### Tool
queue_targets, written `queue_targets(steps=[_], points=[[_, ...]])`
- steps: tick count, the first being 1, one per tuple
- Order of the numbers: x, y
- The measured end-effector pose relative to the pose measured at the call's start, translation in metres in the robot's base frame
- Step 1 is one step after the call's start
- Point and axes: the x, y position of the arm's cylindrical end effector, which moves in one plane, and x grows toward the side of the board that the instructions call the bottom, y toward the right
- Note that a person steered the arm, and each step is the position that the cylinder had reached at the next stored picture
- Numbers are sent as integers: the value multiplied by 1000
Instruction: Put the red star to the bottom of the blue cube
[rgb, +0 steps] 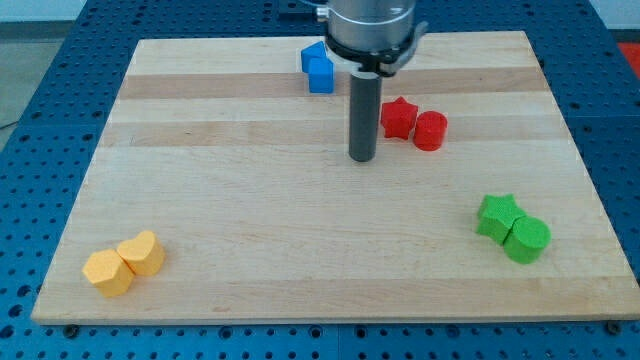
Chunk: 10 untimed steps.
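Note:
The red star (398, 117) lies on the wooden board (300, 230) right of centre near the view's top, touching a red cylinder (430, 131) on its right. The blue cube (321, 76) sits near the top edge, touching a second blue block (312, 56) just above it. My tip (362, 158) is the lower end of the dark rod, a little left of and below the red star, apart from it. It is below and to the right of the blue cube.
A green star (497, 216) and a green cylinder (527, 240) touch at the lower right. Two yellow blocks, one (108, 272) and the other (142, 253), touch at the lower left. The board lies on a blue perforated table (40, 120).

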Motion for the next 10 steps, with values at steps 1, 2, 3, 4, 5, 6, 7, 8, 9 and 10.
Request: queue_targets(steps=[1, 2, 3, 4, 5, 6, 7, 8, 9, 10], points=[[18, 51], [5, 87], [-28, 80], [-51, 47], [-50, 41], [-58, 36], [-87, 4], [-97, -21], [-97, -21], [-97, -21]])
